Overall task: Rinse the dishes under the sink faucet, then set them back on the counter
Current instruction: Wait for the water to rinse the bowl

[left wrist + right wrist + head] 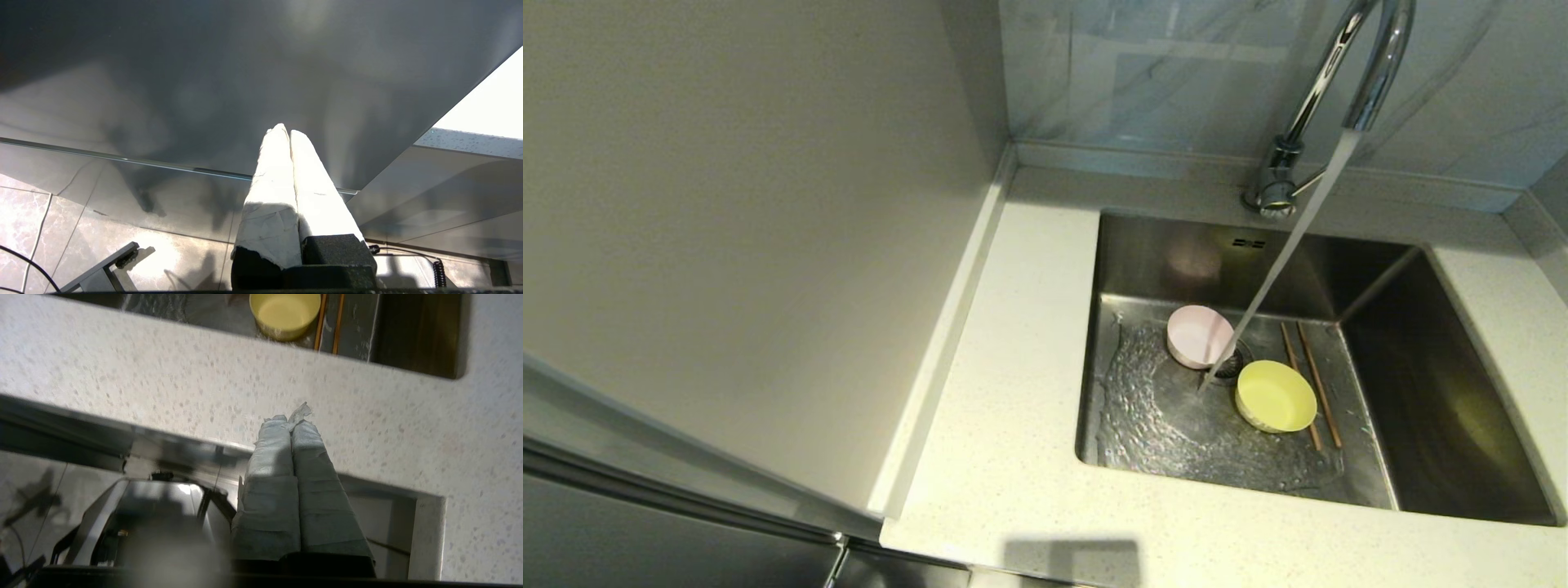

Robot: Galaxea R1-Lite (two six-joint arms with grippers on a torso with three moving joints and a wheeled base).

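Water runs from the chrome gooseneck faucet (1368, 65) into the steel sink (1437, 384), landing by the drain. On the sink floor lie the pink bowl (1197, 335), the yellow bowl (1275, 395) (285, 312) and a pair of brown chopsticks (1312, 382) (329, 322) just right of the yellow bowl. No arm shows in the head view. My right gripper (291, 421) is shut and empty, hanging over the front strip of the speckled counter (171, 388). My left gripper (288, 131) is shut and empty, low beside a grey cabinet face.
A tall grey panel (727, 229) stands at the left of the counter (1013, 343). A blue-grey marbled wall (1160, 73) backs the sink. Tiled floor and cables (24, 261) show below the left gripper.
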